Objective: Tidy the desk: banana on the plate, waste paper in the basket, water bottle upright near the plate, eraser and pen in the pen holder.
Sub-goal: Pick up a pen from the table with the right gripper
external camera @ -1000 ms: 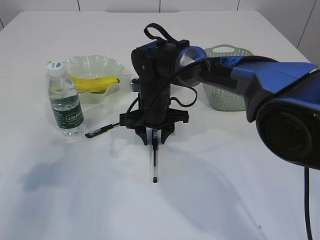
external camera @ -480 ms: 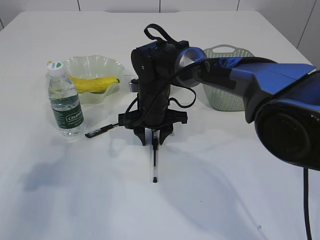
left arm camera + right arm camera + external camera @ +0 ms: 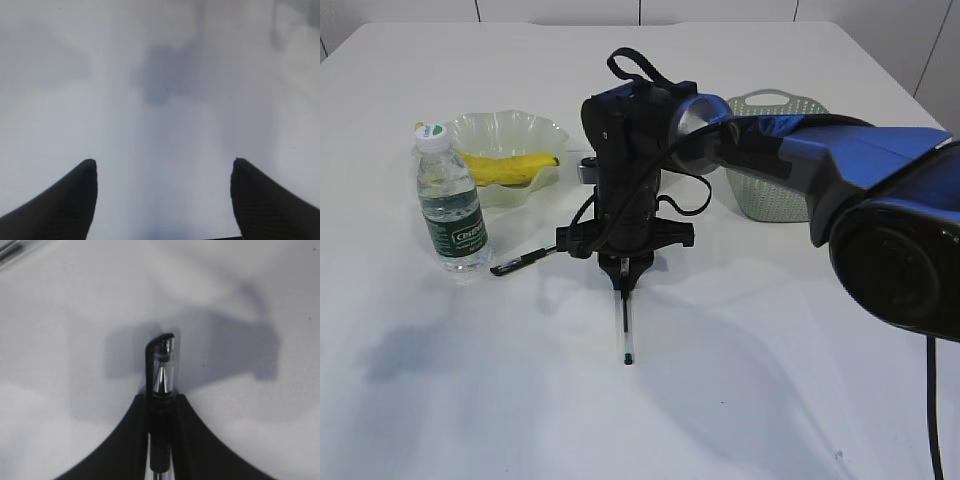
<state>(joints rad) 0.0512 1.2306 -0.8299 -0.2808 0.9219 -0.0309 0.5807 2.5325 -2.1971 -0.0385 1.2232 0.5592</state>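
At frame centre the right end effector (image 3: 624,283) had pinched the pen (image 3: 626,325), its long axis running toward the lower edge.

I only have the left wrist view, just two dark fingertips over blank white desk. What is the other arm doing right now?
Observer: The right gripper is shut on a pen lying on the desk.
Operator: Is the banana done?
Observer: Yes, the banana lies in the plate.
Operator: And the bottle?
Observer: The water bottle stands upright, just in front of the plate's left side.
Operator: Any other pen left?
Observer: A second pen lies on the desk beside the bottle.
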